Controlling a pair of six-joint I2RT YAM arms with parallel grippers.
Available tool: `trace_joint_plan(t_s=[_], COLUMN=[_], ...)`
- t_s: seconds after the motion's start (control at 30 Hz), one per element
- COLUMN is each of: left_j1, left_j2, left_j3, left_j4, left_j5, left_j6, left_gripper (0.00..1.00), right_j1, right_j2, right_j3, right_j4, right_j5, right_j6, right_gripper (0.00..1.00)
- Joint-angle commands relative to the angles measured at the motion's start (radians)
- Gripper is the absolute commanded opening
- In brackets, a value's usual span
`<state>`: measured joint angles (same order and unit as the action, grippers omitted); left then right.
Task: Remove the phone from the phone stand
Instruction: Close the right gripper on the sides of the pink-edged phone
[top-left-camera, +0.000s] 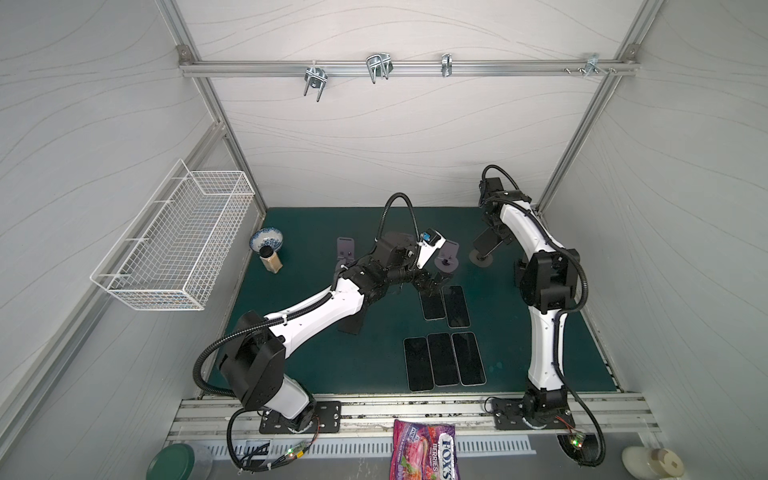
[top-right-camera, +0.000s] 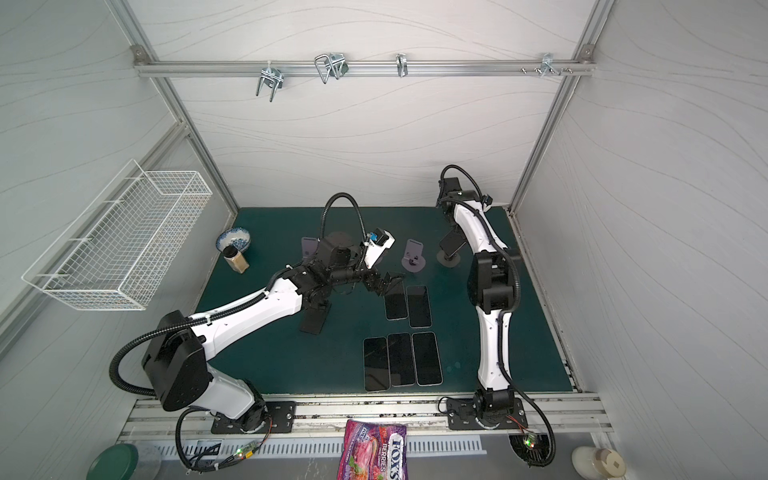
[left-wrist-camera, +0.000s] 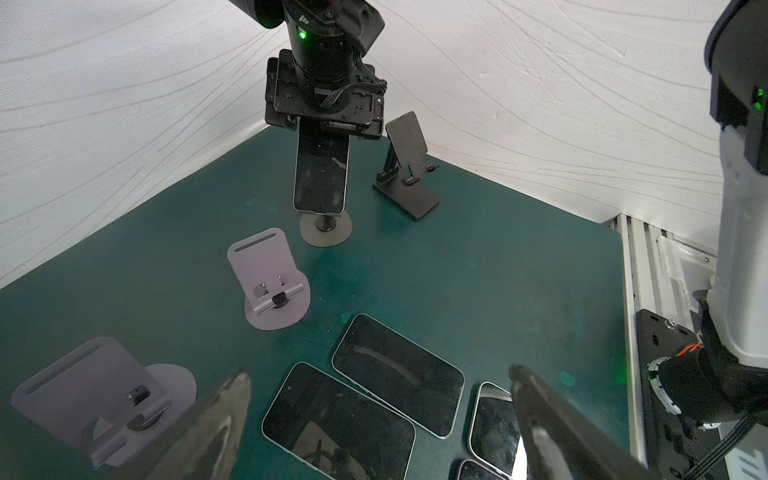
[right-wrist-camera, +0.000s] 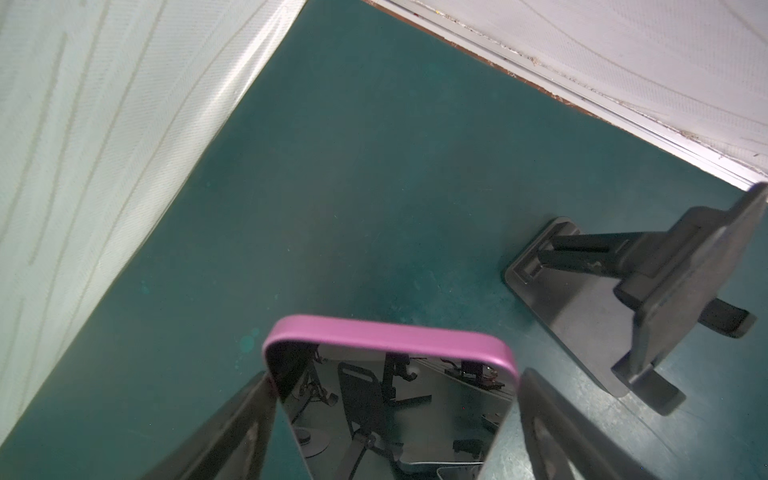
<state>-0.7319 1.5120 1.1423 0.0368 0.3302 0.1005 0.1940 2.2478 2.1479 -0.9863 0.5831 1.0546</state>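
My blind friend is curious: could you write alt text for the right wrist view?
A pink-edged phone with a dark, reflective screen sits between the two fingers of the right gripper; whether they grip it is unclear. Beyond are a green mat, an empty black stand and white walls.

phone on its stand at the back right; five phones lie flat before it.

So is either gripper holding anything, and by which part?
Left gripper holds nothing. Right gripper straddles the pink-edged phone at its long sides near the top; grip unclear.
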Motion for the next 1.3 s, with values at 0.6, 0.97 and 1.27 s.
trace_joint_plan(t_s=[0.6,0.97,1.27], left_j1=[0.004,-0.006,-0.013], left_j2=[0.017,0.004,0.008], left_j3=[0.008,-0.001,0.010], left_j4=[0.045,0.033,0.025], left_j5=[0.020,0.010,0.004], left_j6=[0.008,0.015,0.014], left_gripper=[0.98,0.98,0.98], right_j1=[-0.012,-0.012,0.008], right_j2=[0.014,-0.026,-0.085], right_j3=[-0.004,-0.055,-0.095], right_j4=[0.029,0.051,0.094], right_j5=[-0.002,0.010,0.075], right_j6=[-0.025,-0.028,-0.095], right_gripper=[0.79,0.74,0.72])
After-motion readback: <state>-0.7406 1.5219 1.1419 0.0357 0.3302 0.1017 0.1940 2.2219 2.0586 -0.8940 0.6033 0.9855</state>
